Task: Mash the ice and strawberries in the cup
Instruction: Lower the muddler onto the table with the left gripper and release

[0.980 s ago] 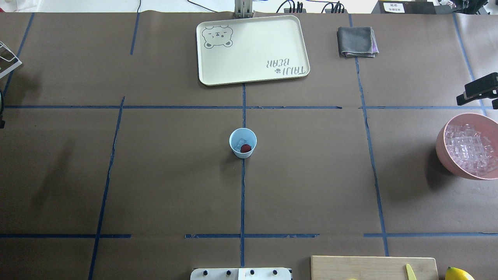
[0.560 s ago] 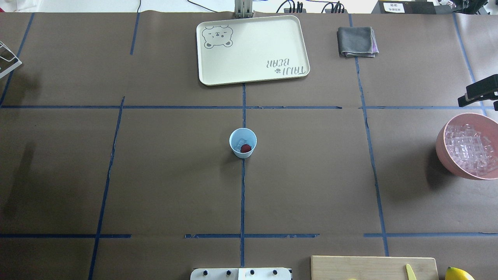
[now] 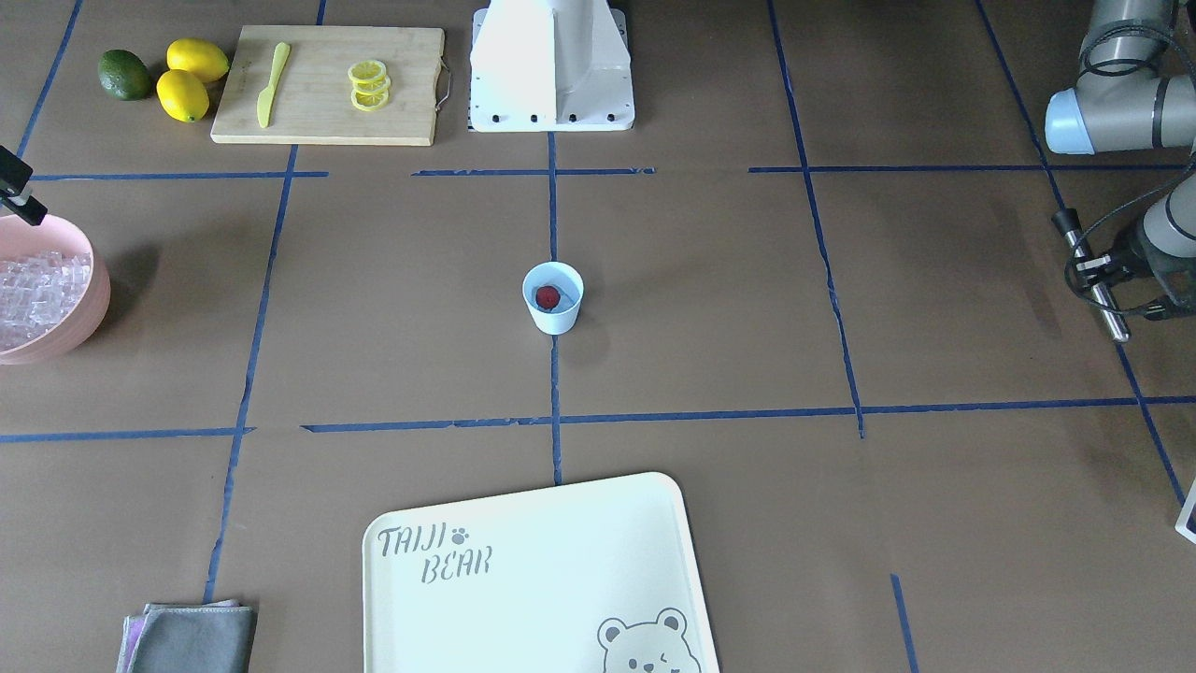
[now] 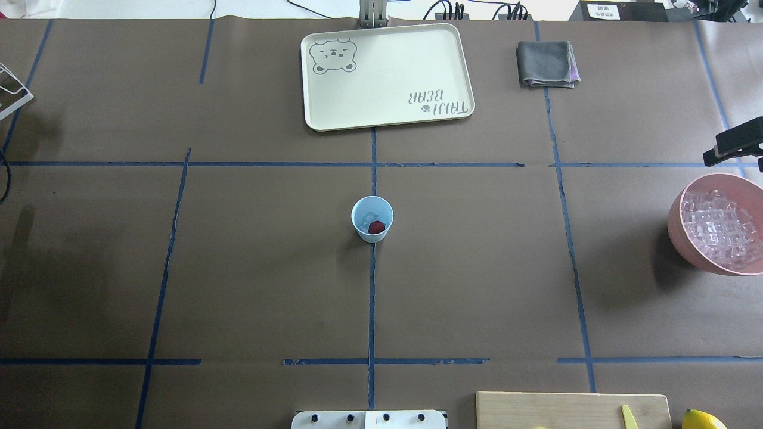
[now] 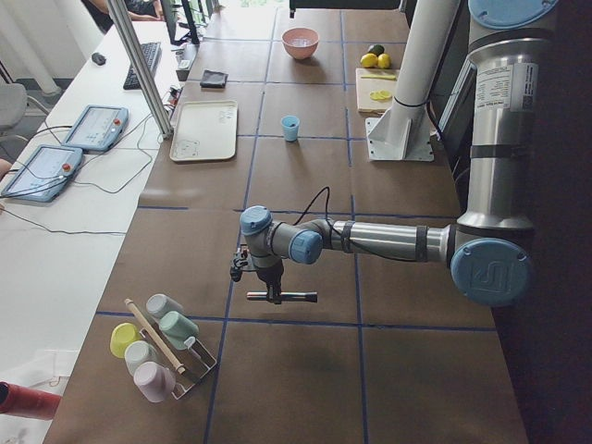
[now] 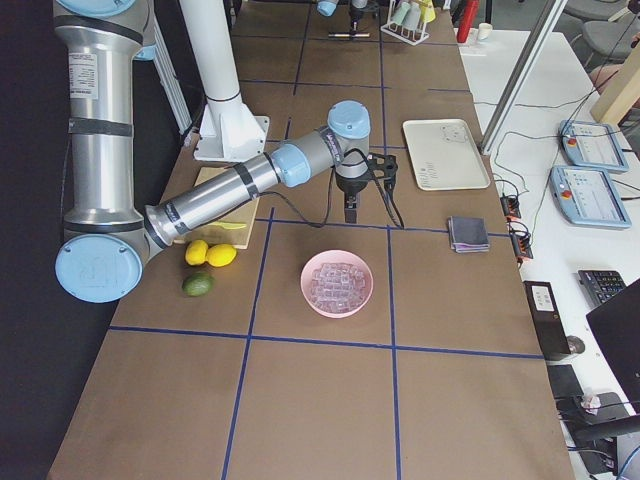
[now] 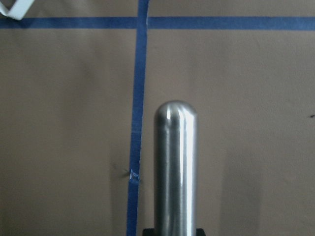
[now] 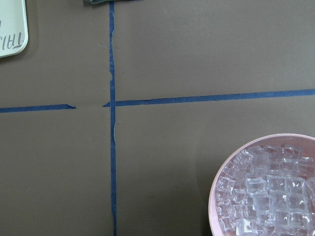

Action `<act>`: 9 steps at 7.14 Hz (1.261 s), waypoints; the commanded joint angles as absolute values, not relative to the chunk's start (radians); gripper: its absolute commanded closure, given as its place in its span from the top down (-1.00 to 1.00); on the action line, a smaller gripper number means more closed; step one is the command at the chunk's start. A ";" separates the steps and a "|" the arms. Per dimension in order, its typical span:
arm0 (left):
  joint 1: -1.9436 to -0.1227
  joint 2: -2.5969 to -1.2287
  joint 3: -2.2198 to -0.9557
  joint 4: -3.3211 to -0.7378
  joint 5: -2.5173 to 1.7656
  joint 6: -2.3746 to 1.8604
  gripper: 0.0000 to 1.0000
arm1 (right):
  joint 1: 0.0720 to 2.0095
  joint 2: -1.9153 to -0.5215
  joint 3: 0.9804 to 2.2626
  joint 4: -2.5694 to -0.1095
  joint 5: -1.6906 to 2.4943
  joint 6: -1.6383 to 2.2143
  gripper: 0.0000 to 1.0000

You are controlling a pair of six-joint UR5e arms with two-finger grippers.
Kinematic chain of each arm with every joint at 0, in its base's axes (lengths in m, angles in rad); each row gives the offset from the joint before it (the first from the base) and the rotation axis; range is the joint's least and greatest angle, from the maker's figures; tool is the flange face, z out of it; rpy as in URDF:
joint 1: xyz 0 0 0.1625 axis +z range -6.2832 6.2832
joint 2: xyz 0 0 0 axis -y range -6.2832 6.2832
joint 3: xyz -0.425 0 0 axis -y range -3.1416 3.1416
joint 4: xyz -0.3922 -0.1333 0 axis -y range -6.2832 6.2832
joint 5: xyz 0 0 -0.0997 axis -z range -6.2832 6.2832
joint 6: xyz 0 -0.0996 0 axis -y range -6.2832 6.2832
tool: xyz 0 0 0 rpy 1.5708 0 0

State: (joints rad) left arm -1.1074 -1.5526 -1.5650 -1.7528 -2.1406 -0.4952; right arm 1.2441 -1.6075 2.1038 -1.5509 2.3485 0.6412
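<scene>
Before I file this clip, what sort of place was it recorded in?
Probably a robotics lab staged for drink-making: a paper-covered table gridded with blue tape, a left arm and right arm, control tablets alongside, plus a cutting board with lemon slices.

A long counter covered in plain brown paper fills the room's middle, marked into large rectangles by strips of blue tape. Light is bright and even, leaving only soft, faint shadows on the paper. Along one long side stands a white desk holding 2 tablets with grey frames and loose black cables. A slanted metal post rises at the desk's edge. A dark keyboard lies on the desk, and a grey office chair sits beyond it.
</scene>
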 commanded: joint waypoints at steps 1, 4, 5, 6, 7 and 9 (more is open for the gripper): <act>-1.068 -1.563 -1.559 -1.752 -2.135 -0.494 -1.00 | 1.244 -1.608 2.108 -1.551 2.349 0.643 0.99; -1.062 -1.563 -1.552 -1.750 -2.146 -0.497 -0.79 | 1.244 -1.608 2.106 -1.552 2.349 0.643 0.99; -1.062 -1.563 -1.551 -1.750 -2.146 -0.497 -0.48 | 1.244 -1.608 2.105 -1.551 2.349 0.643 0.99; -1.062 -1.563 -1.542 -1.755 -2.148 -0.497 0.38 | 1.244 -1.606 2.105 -1.552 2.349 0.643 0.99; -1.062 -1.565 -1.542 -1.756 -2.148 -0.499 0.66 | 1.244 -1.606 2.105 -1.551 2.349 0.641 0.99; -1.063 -1.565 -1.577 -1.759 -2.149 -0.496 1.00 | 1.244 -1.608 2.103 -1.552 2.349 0.640 0.99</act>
State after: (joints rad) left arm -1.0618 -1.5644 -1.5548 -1.7575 -2.1479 -0.4983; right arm 1.2441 -1.6070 2.1042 -1.5513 2.3486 0.6410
